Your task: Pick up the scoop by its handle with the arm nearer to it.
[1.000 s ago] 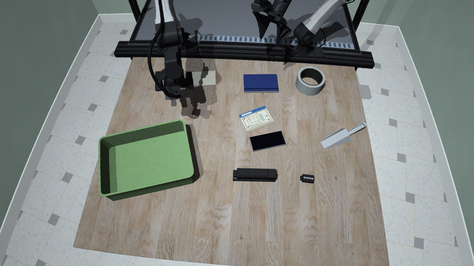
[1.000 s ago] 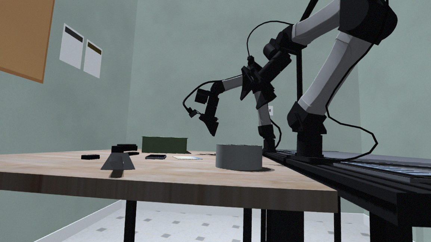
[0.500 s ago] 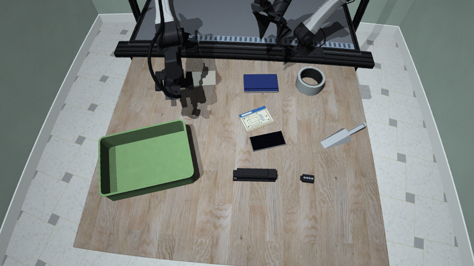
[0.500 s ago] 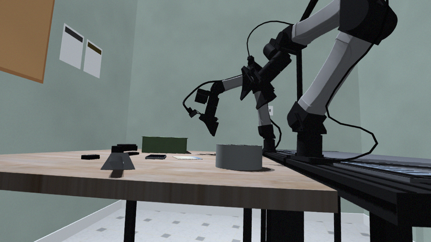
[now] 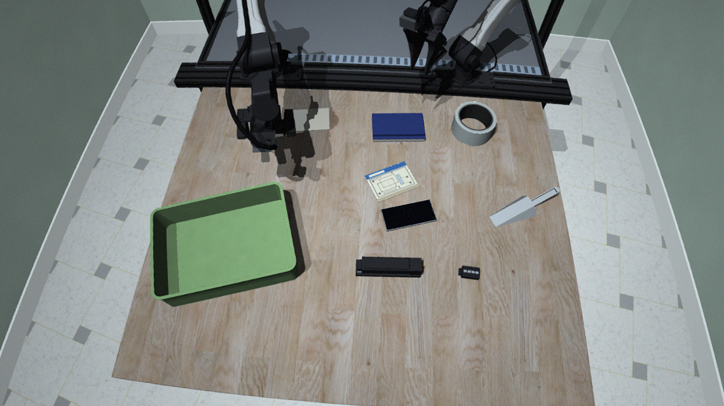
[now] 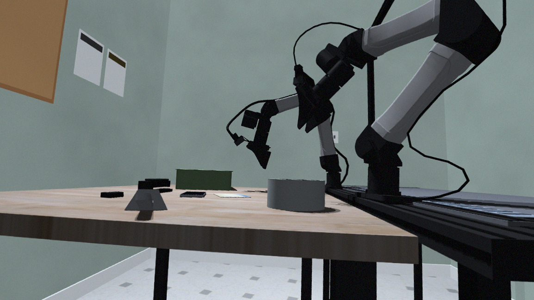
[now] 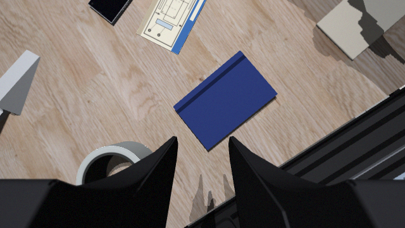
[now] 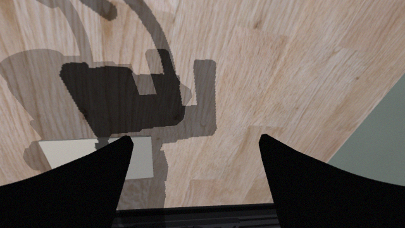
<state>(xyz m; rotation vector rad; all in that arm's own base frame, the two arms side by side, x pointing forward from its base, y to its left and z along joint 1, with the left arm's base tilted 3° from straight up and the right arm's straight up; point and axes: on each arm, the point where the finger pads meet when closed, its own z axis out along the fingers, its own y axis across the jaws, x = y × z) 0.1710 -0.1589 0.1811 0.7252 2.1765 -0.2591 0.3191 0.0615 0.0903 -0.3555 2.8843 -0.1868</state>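
The pale grey scoop [image 5: 512, 211] [image 6: 146, 200] lies on the table near the edge on the picture's right in the top view. Its handle [image 5: 545, 197] points outward to that edge. In the left wrist view only its blade [image 7: 19, 79] and the start of the handle show, at the left border. My left gripper [image 5: 420, 69] [image 6: 303, 129] [image 7: 203, 139] is partly open and empty, high up near the black rail, well away from the scoop. My right gripper [image 6: 264, 167] [image 8: 195, 138] is wide open and empty, above the table on the other side.
A grey ring [image 5: 472, 137] [image 6: 295, 195] stands between the rail and the scoop. A blue notebook [image 5: 398, 125] [image 7: 224, 101], a patterned card [image 5: 391, 182], a phone [image 5: 408, 215], a black stapler-like thing [image 5: 389, 266], a small black block [image 5: 469, 272] and a green bin [image 5: 230, 241] are also there.
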